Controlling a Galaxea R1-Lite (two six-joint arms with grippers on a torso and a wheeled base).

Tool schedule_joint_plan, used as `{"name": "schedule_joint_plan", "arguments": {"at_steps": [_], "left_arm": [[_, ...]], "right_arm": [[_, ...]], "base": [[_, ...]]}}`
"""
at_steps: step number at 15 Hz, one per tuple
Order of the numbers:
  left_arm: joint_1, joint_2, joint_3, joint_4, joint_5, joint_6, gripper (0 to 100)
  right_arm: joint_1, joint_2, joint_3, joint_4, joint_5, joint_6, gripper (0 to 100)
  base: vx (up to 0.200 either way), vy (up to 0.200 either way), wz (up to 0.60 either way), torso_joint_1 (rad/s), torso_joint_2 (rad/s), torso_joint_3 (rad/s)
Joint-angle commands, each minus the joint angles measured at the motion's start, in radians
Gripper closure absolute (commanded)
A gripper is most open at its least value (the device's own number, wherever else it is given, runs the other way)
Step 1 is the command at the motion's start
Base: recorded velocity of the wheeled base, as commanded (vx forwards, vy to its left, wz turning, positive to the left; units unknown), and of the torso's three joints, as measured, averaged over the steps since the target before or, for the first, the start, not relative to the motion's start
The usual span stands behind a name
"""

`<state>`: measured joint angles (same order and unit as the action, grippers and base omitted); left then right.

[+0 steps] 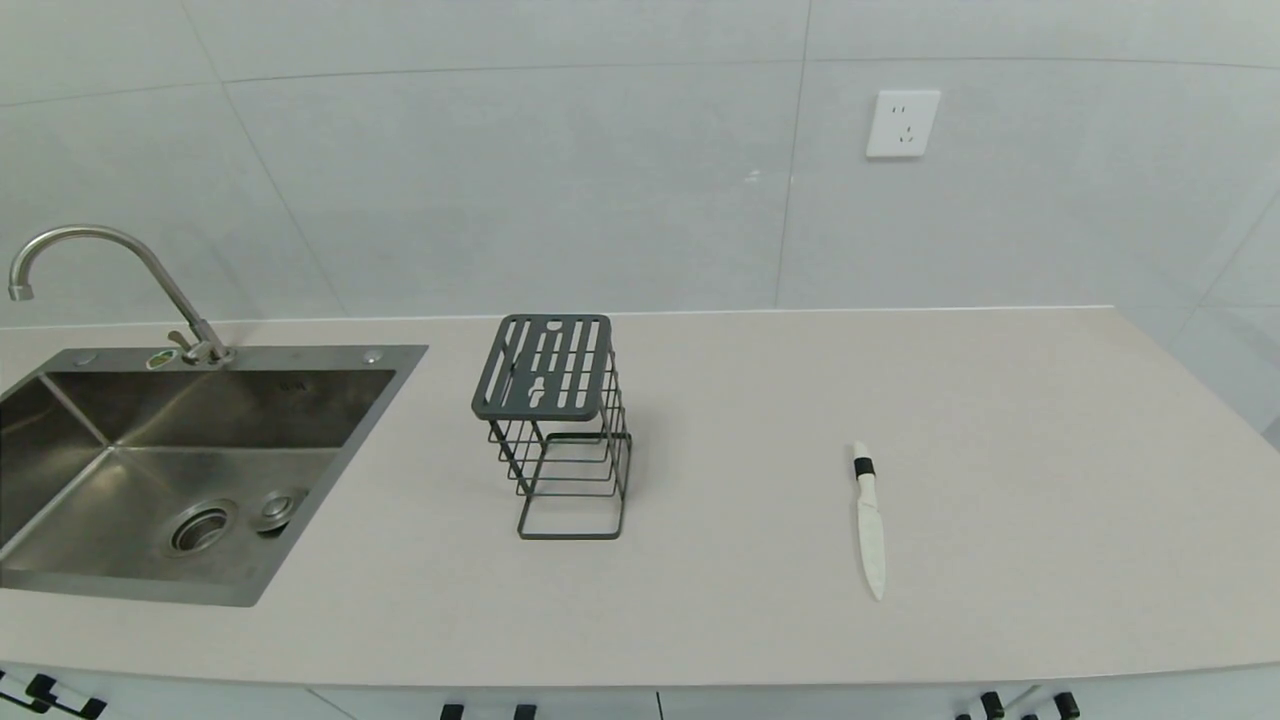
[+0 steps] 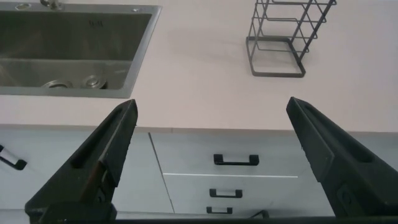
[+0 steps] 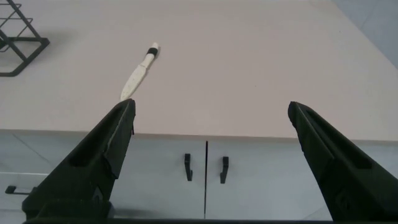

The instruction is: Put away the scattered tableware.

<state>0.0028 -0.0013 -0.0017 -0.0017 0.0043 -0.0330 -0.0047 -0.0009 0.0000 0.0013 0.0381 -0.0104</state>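
A white knife with a black band near its handle end lies flat on the beige counter, right of centre; it also shows as the knife in the right wrist view. A dark grey wire rack with a slotted top stands near the counter's middle, and its base appears in the left wrist view. My left gripper hangs open in front of the counter edge, over the drawers. My right gripper is open too, held before the counter edge, nearer than the knife.
A steel sink with a curved tap is set into the counter at the left. Drawers with black handles and cabinet doors sit below the counter. A wall socket is on the tiled back wall.
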Motion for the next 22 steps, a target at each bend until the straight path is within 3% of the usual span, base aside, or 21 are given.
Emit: {"name": "schedule_joint_plan", "arguments": {"at_steps": [1, 12, 21, 22], "left_arm": [[0.0, 0.001, 0.0, -0.001, 0.0, -0.001, 0], [0.0, 0.001, 0.0, -0.001, 0.0, -0.002, 0], [0.0, 0.001, 0.002, -0.001, 0.0, 0.001, 0], [0.0, 0.001, 0.0, -0.001, 0.0, 0.001, 0]], "right_arm": [[0.0, 0.001, 0.0, 0.0, 0.0, 0.0, 0], [0.0, 0.001, 0.0, 0.0, 0.0, 0.001, 0], [0.0, 0.001, 0.0, -0.001, 0.006, -0.005, 0], [0.0, 0.001, 0.0, -0.05, 0.025, -0.022, 0]], "base": [[0.0, 0.0, 0.0, 0.085, 0.0, 0.09], [0.0, 0.0, 0.0, 0.265, -0.04, 0.217], [0.0, 0.0, 0.0, -0.03, 0.11, 0.082], [0.0, 0.0, 0.0, 0.0, 0.0, 0.0]]}}
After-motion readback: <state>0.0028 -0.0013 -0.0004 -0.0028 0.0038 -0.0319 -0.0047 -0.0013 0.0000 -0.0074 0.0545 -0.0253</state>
